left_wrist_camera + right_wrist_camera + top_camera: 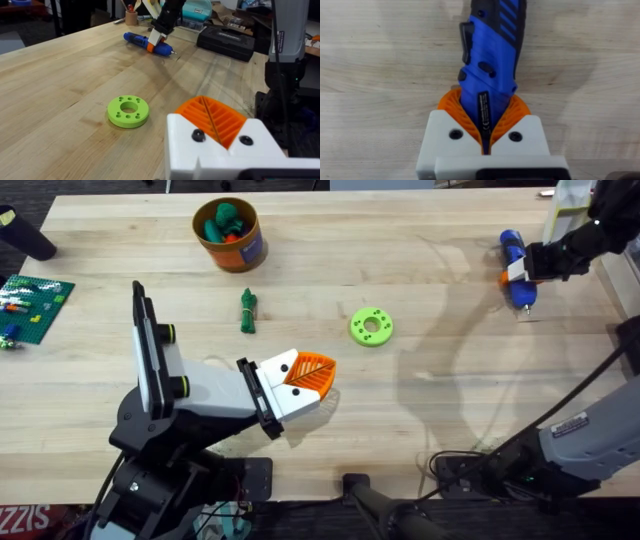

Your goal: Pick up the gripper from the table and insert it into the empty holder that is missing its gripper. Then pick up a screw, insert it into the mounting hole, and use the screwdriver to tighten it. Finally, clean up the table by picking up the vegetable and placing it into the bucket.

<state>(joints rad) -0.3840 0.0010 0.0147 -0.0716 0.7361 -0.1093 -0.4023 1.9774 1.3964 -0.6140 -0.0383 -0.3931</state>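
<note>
On the screwdriver (490, 65), a label, perhaps print, unreadable.

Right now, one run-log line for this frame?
right gripper: shut on screwdriver, on table far right | left gripper: shut, empty | vegetable: on table, beside bucket

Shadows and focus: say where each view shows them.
Overhead: soft grey arm shadows cross the table right of the lime-green disc. Left wrist: the disc is sharp, the left gripper soft. Right wrist: the right gripper clamps the screwdriver, which shades the wood alongside.
</note>
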